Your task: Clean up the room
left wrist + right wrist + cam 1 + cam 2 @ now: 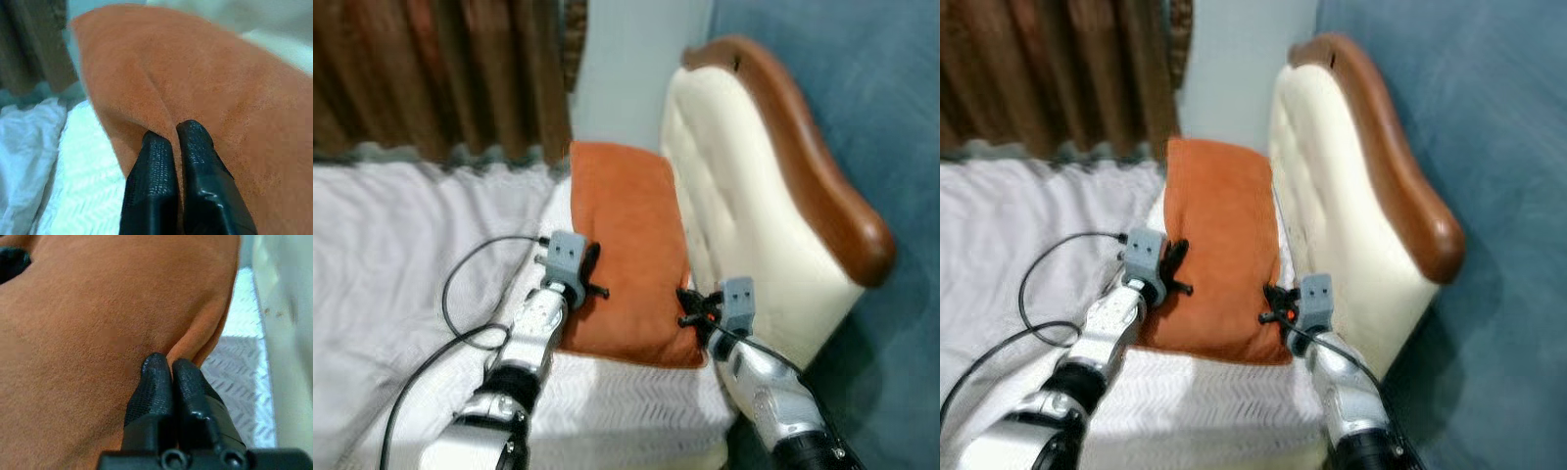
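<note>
A teal-blue wall (862, 108) runs along the right of the room, with brown curtains (440, 73) hanging at the far side and a strip of pale wall (631, 69) between them. Against the blue wall stands a cream tufted headboard (744, 206) topped by a curved brown wooden rail (822, 186). The bed (401, 255) is covered in a rumpled white sheet, with a white woven-pattern cover (626, 406) at its head end. An orange pillow (626, 245) is held up above the head edge of the bed, just beside the headboard, its long side running along it. The left gripper (590, 277) sits at the pillow's left edge, its two black fingers (161, 171) pinched together on a raised fold of the orange fabric. The right gripper (690, 305) sits at the pillow's near right corner, by the headboard, fingers (159, 377) likewise closed on a fold of the fabric. A black cable (460, 284) loops over the sheet beside the left arm.
</note>
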